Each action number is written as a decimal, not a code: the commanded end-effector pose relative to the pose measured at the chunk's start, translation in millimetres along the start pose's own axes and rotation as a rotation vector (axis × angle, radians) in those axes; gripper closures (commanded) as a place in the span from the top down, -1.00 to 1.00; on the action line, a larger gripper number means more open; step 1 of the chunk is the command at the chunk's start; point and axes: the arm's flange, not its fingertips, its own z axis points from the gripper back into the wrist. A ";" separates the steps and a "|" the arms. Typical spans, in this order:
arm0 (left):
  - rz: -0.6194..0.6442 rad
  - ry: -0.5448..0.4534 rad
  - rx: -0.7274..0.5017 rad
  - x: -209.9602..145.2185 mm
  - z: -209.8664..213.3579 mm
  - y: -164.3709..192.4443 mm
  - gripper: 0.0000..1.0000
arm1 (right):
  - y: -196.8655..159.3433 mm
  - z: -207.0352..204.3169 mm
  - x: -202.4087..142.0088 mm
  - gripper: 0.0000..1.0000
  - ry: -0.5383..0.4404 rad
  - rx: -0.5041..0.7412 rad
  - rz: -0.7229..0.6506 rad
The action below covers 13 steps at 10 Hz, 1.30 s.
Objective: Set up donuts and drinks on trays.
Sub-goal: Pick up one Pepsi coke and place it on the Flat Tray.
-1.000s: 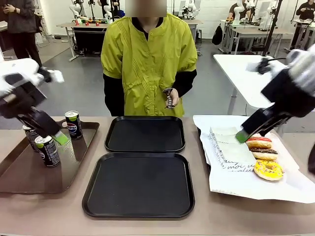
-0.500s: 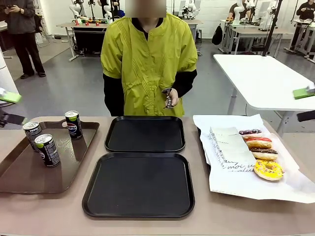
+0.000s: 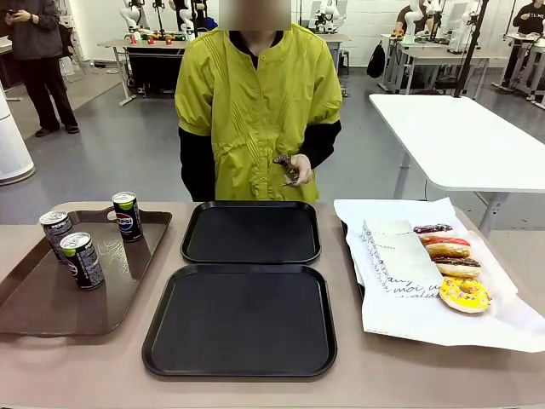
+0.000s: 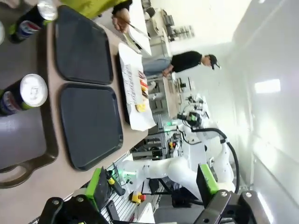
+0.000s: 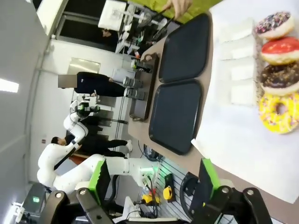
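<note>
Tabletop: table (image 3: 85, 375), nothing served yet.
Trays: black trays (image 3: 243, 319) bare.
Drinks: cans (image 3: 83, 260) left of trays, on brown tray (image 3: 34, 307).
Donuts: donuts (image 3: 456, 267) right of trays, on paper (image 3: 426, 319).
Jaws: left gripper (image 4: 153, 184), right gripper (image 5: 154, 182) spread, empty.

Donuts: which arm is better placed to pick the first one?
Right, likely. The donuts lie on the robot's right, and the open right gripper looks over them; the left gripper sits by the cans.

The person (image 3: 255, 102) wears a yellow-green short-sleeved smock, buttoned down the front and gathered at the waist, over black long sleeves (image 3: 194, 166). The left hand (image 4: 153, 183) and right hand (image 5: 154, 179), at six o'clock, have black fingers, green pads (image 4: 99, 186) and round bolt heads.
</note>
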 end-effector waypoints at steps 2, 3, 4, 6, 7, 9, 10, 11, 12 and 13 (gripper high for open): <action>0.021 -0.026 0.016 -0.2 21.4 12.2 1.00 | -18.8 12.5 -43.9 1.00 -0.050 0.017 0.029; 0.025 -0.027 0.023 -4.1 27.1 14.7 1.00 | -24.3 27.3 -48.5 1.00 -0.085 0.016 0.013; 0.027 -0.029 0.045 -7.7 28.4 15.5 1.00 | -29.2 37.9 -52.0 1.00 -0.112 0.003 -0.005; 0.034 -0.044 0.118 -8.5 29.6 12.2 1.00 | -37.3 51.7 -56.9 1.00 -0.154 -0.002 -0.030; 0.038 -0.063 0.149 -9.8 31.9 10.1 1.00 | -36.5 52.9 -56.9 1.00 -0.151 -0.003 -0.032; 0.049 -0.052 0.090 -6.0 29.6 14.4 1.00 | -35.7 64.4 -50.5 1.00 -0.169 -0.005 -0.049; 0.049 -0.052 0.090 -6.0 29.6 14.4 1.00 | -35.7 64.4 -50.5 1.00 -0.169 -0.005 -0.049; 0.049 -0.052 0.090 -6.0 29.6 14.4 1.00 | -35.7 64.4 -50.5 1.00 -0.169 -0.005 -0.049; 0.049 -0.052 0.090 -6.0 29.6 14.4 1.00 | -35.7 64.4 -50.5 1.00 -0.169 -0.005 -0.049; 0.049 -0.052 0.090 -6.0 29.6 14.4 1.00 | -35.7 64.4 -50.5 1.00 -0.169 -0.005 -0.049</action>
